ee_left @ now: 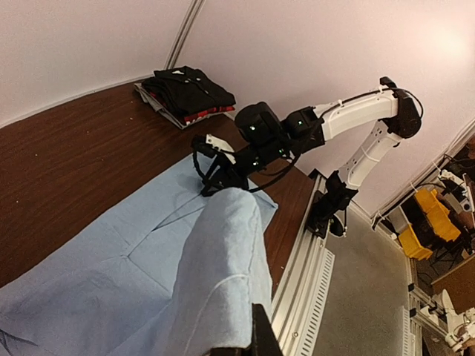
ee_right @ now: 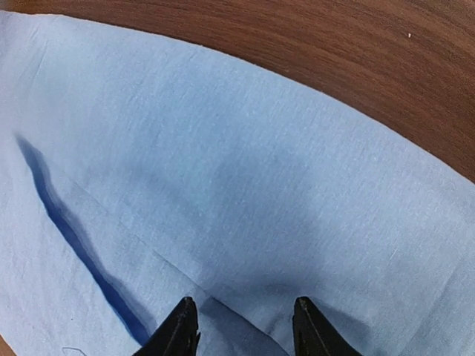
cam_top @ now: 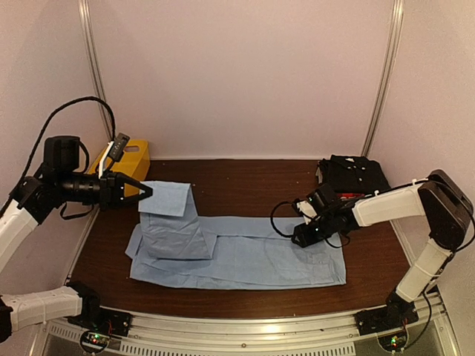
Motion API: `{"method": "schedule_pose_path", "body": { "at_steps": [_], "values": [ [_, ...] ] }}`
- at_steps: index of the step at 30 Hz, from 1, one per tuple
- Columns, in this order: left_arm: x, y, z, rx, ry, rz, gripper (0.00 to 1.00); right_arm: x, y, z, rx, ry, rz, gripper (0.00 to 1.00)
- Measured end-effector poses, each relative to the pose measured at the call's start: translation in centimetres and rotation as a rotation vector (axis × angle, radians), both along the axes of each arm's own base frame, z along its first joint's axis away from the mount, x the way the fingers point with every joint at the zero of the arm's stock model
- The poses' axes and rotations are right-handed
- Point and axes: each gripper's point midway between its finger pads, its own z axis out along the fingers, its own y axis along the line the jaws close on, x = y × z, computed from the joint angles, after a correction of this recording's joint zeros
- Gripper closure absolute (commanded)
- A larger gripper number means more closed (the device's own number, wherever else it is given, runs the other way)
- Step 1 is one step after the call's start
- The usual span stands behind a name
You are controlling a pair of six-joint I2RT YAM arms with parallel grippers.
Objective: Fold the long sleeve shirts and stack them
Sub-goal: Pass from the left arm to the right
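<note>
While the left gripper (cam_top: 145,193) pinches the raised nine-o'clock edge of the light blue shirt (cam_top: 252,259), the right gripper (ee_right: 245,326), fingers spread, rests on it at three o'clock; folding inward seems next.

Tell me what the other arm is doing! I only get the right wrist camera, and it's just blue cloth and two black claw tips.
Observer: The left claw is pinching one part of the light blue shirt and holding it up in the air, over on the left side.
Operator: Is there any other shirt around?
Observer: Yes, a folded black shirt sits in the back right corner.
Operator: Anything else back there?
Observer: A yellow basket stands in the back left corner.
</note>
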Motion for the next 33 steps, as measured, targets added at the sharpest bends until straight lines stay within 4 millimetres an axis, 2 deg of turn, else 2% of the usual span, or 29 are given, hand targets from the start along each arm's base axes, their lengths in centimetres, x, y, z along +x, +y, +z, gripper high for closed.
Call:
{"method": "schedule_pose_path", "body": {
  "at_steps": [8, 15, 18, 21, 27, 33],
  "values": [
    [2.8, -1.3, -2.6, -0.030, 0.123, 0.010, 1.00, 0.0, 0.2, 2.8, 0.047, -0.053, 0.005, 0.51],
    [6.4, -2.9, -7.7, -0.049, 0.314, 0.037, 1.00, -0.2, 0.7, 3.8, 0.083, -0.061, 0.025, 0.48],
    [7.6, -4.0, -9.9, -0.043, 0.384, 0.035, 1.00, -0.5, 1.3, 5.0, 0.115, -0.081, 0.054, 0.48],
    [8.4, -5.8, -12.1, -0.034, 0.433, 0.007, 1.00, -1.0, 2.5, 6.6, 0.150, -0.115, 0.102, 0.47],
    [9.3, -9.5, -16.5, 0.001, 0.547, -0.050, 1.00, -3.0, 6.4, 10.1, 0.197, -0.218, 0.253, 0.40],
    [10.0, -13.0, -18.0, 0.001, 0.600, -0.095, 1.00, -5.2, 9.4, 12.7, 0.221, -0.327, 0.346, 0.33]
  ]
}}
